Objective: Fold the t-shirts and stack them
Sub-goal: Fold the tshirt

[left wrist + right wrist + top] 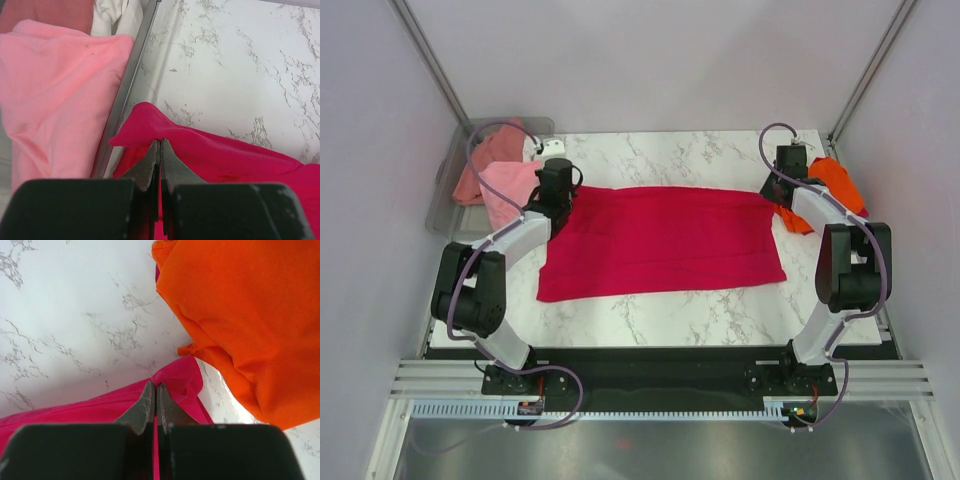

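Pinched the crimson t-shirt, judged soft, light and limp, at its upper-left and upper-right corners, left claw and right claw clamped shut on cloth; corners looked the surest hold.

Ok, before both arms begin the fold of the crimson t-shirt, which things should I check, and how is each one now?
1. Left gripper shut on the far left corner of the crimson t-shirt: ok.
2. Right gripper shut on its far right corner: ok.
3. The crimson t-shirt's near part lies spread flat on the marble table: ok.
4. Orange t-shirt apart from the held right corner: ok.
5. Pink t-shirt at the clear bin, outside the left gripper's pinch: ok.
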Controlling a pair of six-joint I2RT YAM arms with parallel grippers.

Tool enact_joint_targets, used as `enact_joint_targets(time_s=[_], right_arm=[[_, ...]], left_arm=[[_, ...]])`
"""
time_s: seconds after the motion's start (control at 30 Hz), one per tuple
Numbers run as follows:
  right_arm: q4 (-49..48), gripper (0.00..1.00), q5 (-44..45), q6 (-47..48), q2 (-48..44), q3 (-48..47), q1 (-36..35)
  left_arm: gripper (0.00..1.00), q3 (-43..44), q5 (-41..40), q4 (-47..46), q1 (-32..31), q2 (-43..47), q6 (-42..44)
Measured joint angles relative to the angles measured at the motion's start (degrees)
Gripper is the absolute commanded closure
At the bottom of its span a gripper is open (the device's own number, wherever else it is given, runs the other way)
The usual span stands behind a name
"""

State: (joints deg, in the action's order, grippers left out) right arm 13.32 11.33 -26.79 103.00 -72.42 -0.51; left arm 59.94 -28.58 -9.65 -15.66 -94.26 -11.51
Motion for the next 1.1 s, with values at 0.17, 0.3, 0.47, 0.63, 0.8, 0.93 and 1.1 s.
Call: enact_joint_targets(time_s=[0.17, 0.3, 0.47, 0.63, 0.8, 0.93, 1.1], right_arm=[[0.0, 1.00, -0.5, 0.0, -1.4, 2.3, 0.0], [0.0, 1.00, -0.6, -0.2, -2.8, 3.8, 0.0], [0.1, 1.00, -0.5, -0.4, -5.0, 6.2, 0.0], [0.2, 1.00, -0.4, -0.4, -6.9, 8.1, 0.0], [0.3, 1.00, 0.5, -0.7, -8.8, 10.8, 0.0], [-0.1, 0.99, 2.0, -1.6, -9.5, 13.9, 0.0], [-1.2, 0.48, 3.7, -4.7, -11.1, 20.3, 0.0]], left_arm=[[0.98, -1.7, -3.2, -0.6, -2.6, 1.4, 2.0], [0.98, -4.2, -4.9, -0.7, -3.1, 3.3, 2.3], [0.98, -7.5, -6.0, 0.2, -3.8, 6.8, 2.3], [0.98, -8.2, -7.1, 2.6, -5.0, 10.1, 2.2], [0.98, -10.3, -7.2, 4.1, -5.3, 11.3, 1.3], [0.98, -13.0, -7.0, 6.3, -5.8, 12.2, -0.7], [0.75, -17.6, -5.9, 10.3, -6.5, 15.2, -5.0]])
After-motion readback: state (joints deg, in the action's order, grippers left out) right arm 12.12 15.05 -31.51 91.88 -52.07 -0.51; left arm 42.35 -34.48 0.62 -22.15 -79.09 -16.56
